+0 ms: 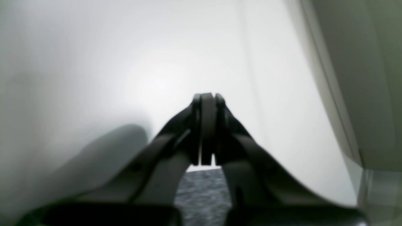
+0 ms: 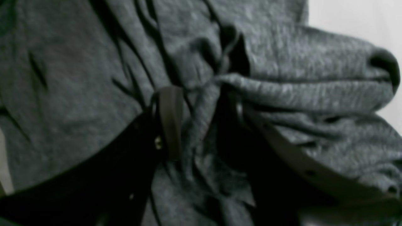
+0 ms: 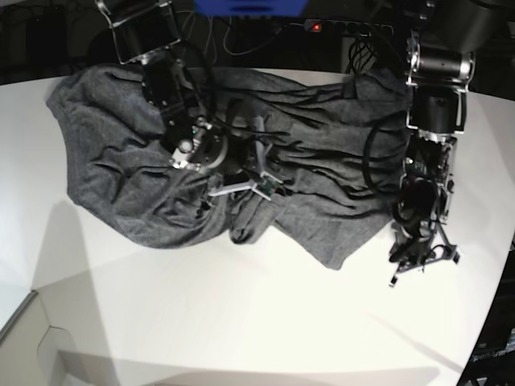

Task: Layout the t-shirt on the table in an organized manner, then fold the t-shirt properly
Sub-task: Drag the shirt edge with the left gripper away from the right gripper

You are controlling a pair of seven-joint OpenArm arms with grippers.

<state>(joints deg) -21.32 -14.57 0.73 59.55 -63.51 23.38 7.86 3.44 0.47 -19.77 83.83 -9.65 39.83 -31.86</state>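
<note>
The dark grey t-shirt (image 3: pixel 129 161) lies wrinkled and bunched across the far half of the white table (image 3: pixel 241 322). My right gripper (image 3: pixel 241 189) is above the shirt's middle. In the right wrist view its jaws (image 2: pixel 204 103) stand apart, with a raised fold of the t-shirt (image 2: pixel 282 91) beneath them. My left gripper (image 3: pixel 418 261) hovers low over bare table just off the shirt's right edge. It is shut with nothing in it (image 1: pixel 207 99), and a strip of the t-shirt (image 1: pixel 202 194) shows beneath it.
The table's curved edge (image 1: pixel 329 103) runs close to the right of my left gripper. At the back, behind the shirt, are cables and a power strip with a red light (image 3: pixel 318 26). The table's near-left edge (image 3: pixel 36 310) drops off.
</note>
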